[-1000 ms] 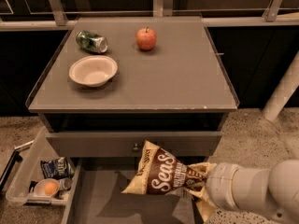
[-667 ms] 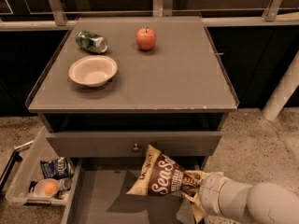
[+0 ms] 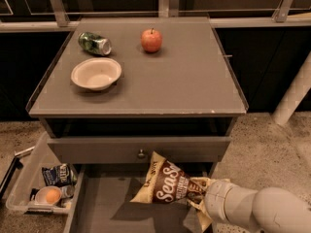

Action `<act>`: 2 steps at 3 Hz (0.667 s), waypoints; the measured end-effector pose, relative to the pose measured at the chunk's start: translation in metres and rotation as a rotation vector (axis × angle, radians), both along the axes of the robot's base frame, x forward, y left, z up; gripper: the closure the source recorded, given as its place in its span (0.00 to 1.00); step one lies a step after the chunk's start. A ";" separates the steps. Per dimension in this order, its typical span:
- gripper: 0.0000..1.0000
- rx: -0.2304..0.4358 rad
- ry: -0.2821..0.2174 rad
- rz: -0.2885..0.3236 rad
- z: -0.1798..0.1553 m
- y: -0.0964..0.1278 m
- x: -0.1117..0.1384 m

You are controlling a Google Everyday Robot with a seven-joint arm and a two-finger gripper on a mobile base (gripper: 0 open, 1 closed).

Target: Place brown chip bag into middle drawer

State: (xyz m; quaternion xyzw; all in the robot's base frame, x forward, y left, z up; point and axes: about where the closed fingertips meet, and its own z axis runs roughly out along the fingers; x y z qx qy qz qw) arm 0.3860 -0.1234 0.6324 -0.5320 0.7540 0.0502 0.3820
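The brown chip bag [image 3: 163, 186], dark brown with cream ends and white "Sea Salt" script, hangs tilted just above the open middle drawer [image 3: 107, 208], a grey tray at the bottom of the view. My gripper [image 3: 199, 198] comes in from the lower right and is shut on the bag's right end; its fingers are mostly hidden behind the bag and my white wrist. The bag casts a shadow on the drawer floor.
On the grey cabinet top [image 3: 194, 86] are a white bowl [image 3: 96, 73], a tipped green can [image 3: 95, 43] and a red apple [image 3: 151, 40]. A shut drawer front with a round knob [image 3: 141, 154] is above. A clear bin [image 3: 29, 188] with snacks stands at left.
My arm has lowered. The bag has moved slightly down and right with it, over the drawer.
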 end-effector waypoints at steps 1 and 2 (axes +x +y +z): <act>1.00 0.036 0.028 0.000 -0.033 0.005 0.009; 1.00 0.081 0.074 0.012 -0.080 0.012 0.013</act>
